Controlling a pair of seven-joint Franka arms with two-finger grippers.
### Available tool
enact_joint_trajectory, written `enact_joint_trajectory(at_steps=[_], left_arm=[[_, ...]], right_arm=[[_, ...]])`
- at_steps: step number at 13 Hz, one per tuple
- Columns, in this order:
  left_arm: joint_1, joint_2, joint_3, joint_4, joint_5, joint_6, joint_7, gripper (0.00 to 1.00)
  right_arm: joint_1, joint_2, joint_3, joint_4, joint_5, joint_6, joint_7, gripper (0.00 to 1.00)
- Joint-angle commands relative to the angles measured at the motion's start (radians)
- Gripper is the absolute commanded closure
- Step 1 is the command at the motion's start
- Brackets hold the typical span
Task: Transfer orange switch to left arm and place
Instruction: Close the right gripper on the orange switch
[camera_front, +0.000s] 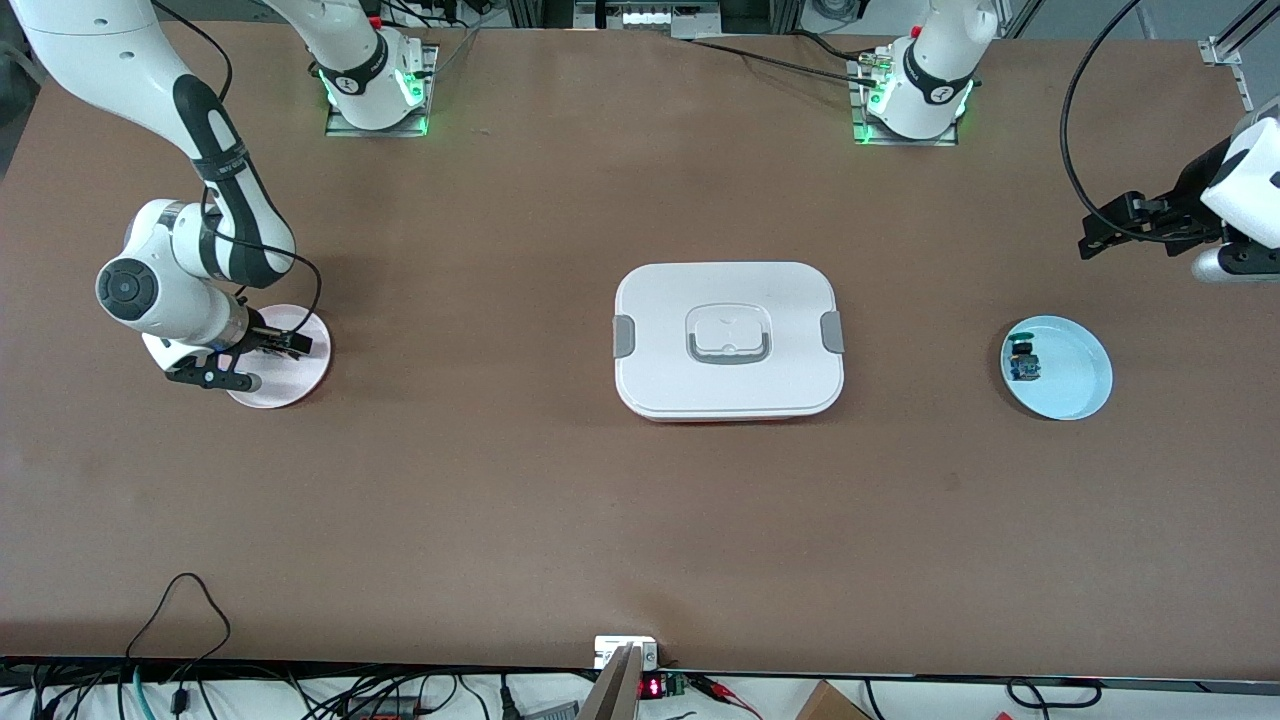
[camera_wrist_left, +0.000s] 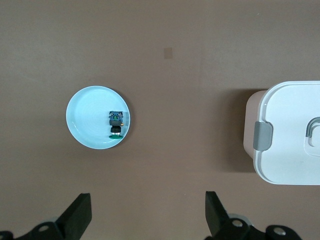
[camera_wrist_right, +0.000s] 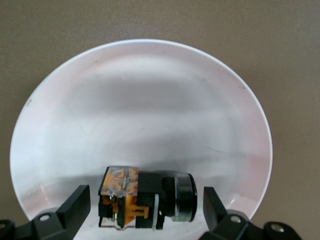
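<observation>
You will find almost nothing readable here. A small red digital display sits at the table edge nearest the front camera, but its digits cannot be made out. No labels, brands or signs can be read elsewhere.

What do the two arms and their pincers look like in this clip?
Both arms are white and rounded, with black bands at the joints and green lights glowing at their bases. A black cable loops along the right arm; another trails to the left arm. Each pincer, right pincer and left pincer, has two black, wedge-shaped fingers.
</observation>
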Motion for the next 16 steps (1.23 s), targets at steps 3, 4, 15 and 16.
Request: enact_joint_trajectory(at_steps=[3,4,15,16], left_arm=[[0.000,0.009,0.002,0.026,-0.015,-0.019,0.002,0.00],[0.000,0.009,0.002,0.026,-0.015,-0.019,0.001,0.00],[0.000,0.009,0.002,0.025,-0.015,-0.019,0.000,0.00],[0.000,0.009,0.002,0.026,-0.016,-0.021,0.000,0.00]], right_arm=[[-0.012,0.003,0.007,-0.015,0.004,0.016,-0.003,0.17],[-0.016,0.003,0.007,-0.015,0.004,0.010,-0.006,0.37],[-0.020,-0.095,0.117,0.171,0.050,-0.388,-0.042,0.98],[-0.018,-0.108,0.139,0.222,0.050,-0.454,-0.040,0.98]])
